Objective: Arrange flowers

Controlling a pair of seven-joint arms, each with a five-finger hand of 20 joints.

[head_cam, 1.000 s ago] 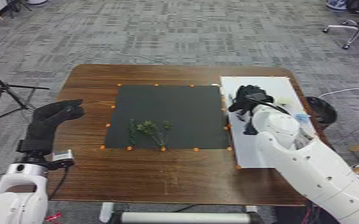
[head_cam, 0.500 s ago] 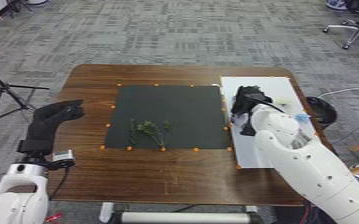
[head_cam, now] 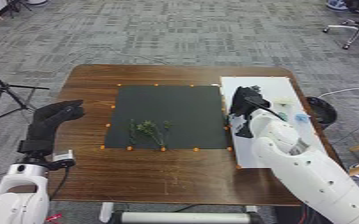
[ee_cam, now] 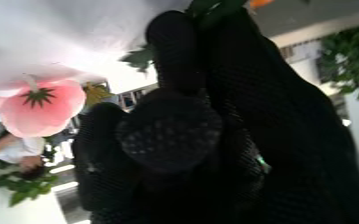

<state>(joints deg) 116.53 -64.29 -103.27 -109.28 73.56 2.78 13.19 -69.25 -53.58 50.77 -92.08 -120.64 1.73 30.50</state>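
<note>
The right hand (head_cam: 249, 102) is over the white board (head_cam: 257, 157) on the right side of the brown tabletop (head_cam: 167, 175). This hand is only a bit wide, but it is too dark to tell if it is holding something. In the right wrist view, a pink flower (ee_cam: 42, 107) is near this hand, and green leaves (ee_cam: 215, 10) are right by its tip. A pale yellow flower (head_cam: 283, 100) and a blue flower (head_cam: 302, 118) lie on the board, just beside the right hand and arm. Green stems (head_cam: 149, 129) lie on the black mat (head_cam: 169, 102), well apart from both hands. The left hand (head_cam: 53, 114) is loose and a bit wide, beside the mat.
</note>
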